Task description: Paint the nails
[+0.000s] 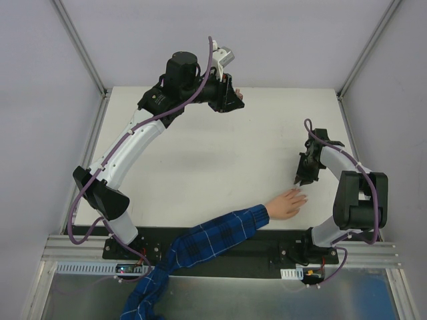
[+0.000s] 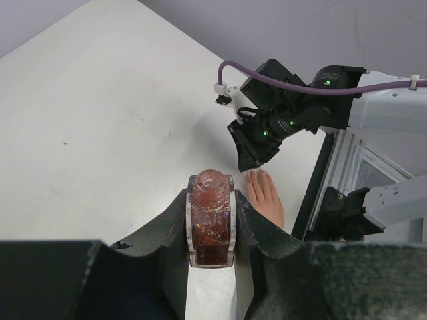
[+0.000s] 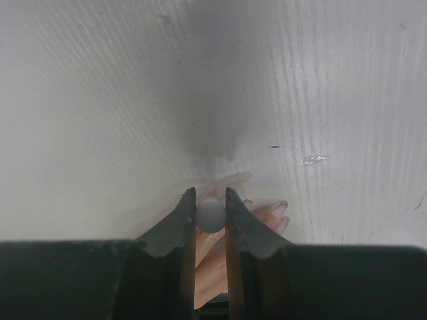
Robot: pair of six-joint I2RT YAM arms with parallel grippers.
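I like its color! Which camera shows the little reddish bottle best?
Left wrist: the bottle sits big and close in the left gripper. The top view shows it only as a tiny reddish speck; the right wrist view shows none of it.

In the top view the nails (image 1: pixel 302 197) are too small to make out, and the plaid sleeve (image 1: pixel 200 243) runs off the bottom edge. In the right wrist view the right gripper (image 3: pixel 209 193) covers most of the hand (image 3: pixel 267 215). The grey applicator (image 3: pixel 211 215) it pinches is blurred. The left gripper (image 2: pixel 211 193) holds the bottle (image 2: pixel 211 220) by its sides.
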